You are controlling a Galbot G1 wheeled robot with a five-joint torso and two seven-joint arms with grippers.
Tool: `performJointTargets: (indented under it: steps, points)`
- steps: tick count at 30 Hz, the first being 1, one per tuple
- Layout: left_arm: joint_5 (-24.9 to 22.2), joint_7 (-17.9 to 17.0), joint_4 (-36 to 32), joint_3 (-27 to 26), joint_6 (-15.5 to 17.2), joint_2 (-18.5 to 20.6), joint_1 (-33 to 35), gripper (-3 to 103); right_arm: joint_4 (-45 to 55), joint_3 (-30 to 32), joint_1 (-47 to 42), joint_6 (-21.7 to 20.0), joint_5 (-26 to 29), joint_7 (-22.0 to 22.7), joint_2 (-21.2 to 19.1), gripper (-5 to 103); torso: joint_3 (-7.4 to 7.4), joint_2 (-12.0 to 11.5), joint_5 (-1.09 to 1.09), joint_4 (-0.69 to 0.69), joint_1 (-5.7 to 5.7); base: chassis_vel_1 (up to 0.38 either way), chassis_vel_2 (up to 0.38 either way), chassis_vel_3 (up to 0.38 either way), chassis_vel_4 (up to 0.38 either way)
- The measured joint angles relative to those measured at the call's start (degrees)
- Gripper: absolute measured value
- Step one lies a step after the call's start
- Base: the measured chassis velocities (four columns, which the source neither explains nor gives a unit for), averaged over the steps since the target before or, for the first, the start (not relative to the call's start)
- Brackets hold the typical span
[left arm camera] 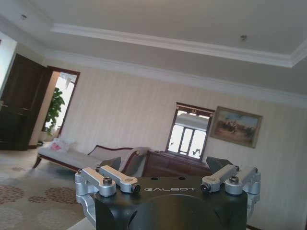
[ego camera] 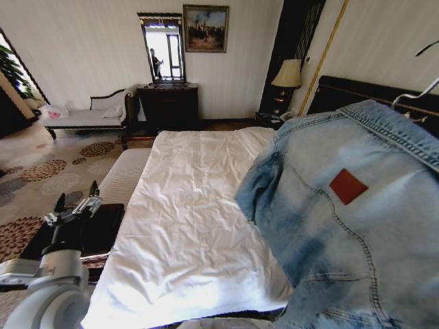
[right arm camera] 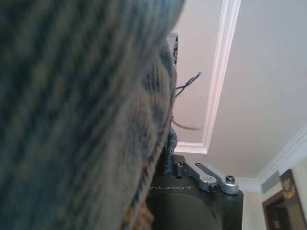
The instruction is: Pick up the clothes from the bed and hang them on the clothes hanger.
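The clothes, a light-blue denim jacket [ego camera: 343,205] with a red patch, hang in the air at the right of the head view, above the bed's right side. Denim [right arm camera: 81,110] also drapes close over my right gripper [right arm camera: 169,151], which is shut on a fold of it. Thin silver wire of the clothes hanger [ego camera: 413,96] shows just above the jacket's collar. The bed [ego camera: 192,205] lies bare under white sheets, with its black headboard [ego camera: 343,89] behind. My left gripper [ego camera: 75,199] [left arm camera: 168,165] stands open and pointing forward at the bed's left side, holding nothing.
A dark low table [ego camera: 103,223] sits beside my left arm. A pale chaise [ego camera: 89,116], a dark dresser with a mirror [ego camera: 168,103] and a lamp [ego camera: 288,74] line the far wall. Patterned carpet [ego camera: 41,168] spreads to the left.
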Motion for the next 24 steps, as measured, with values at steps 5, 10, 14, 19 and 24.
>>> performJointTargets:
  steps: [5, 10, 14, 19, 24]
  points:
    - [0.3, -0.5, 0.0, -1.3, 0.0, 0.2, 1.4, 100, 1.1, 1.0, -0.9, 0.0, -0.9, -0.6, 2.1, 21, 0.0, 0.0, 0.01, 0.0, 0.0, 0.0, 0.0, 0.0, 0.0]
    - [0.6, -0.3, 0.0, -1.7, 0.2, -0.7, 2.9, 100, 1.4, -0.3, -1.6, 0.0, -2.6, -1.4, 4.1, 21, 0.0, 0.0, 0.01, 0.0, 0.01, 0.0, 0.0, 0.0, 0.0]
    - [0.7, -1.2, 0.0, -1.7, 0.1, -1.6, 4.0, 100, 1.7, -1.7, -2.2, 0.5, -4.8, -2.7, 5.8, 21, 0.0, 0.0, 0.01, 0.0, 0.01, 0.0, 0.0, 0.0, 0.0]
    - [0.9, -1.8, 0.0, -1.3, 0.1, -2.0, 4.2, 100, 2.0, -2.5, -2.4, 0.7, -6.0, -3.1, 6.6, 21, 0.0, 0.0, 0.0, 0.0, 0.01, 0.0, 0.0, 0.0, 0.0]
    - [2.0, -2.1, 0.1, -0.7, -0.2, -2.3, 4.2, 100, 2.3, -3.2, -3.1, 1.6, -7.8, -1.5, 7.4, 21, 0.0, 0.0, 0.02, 0.0, 0.01, 0.0, 0.0, 0.0, 0.0]
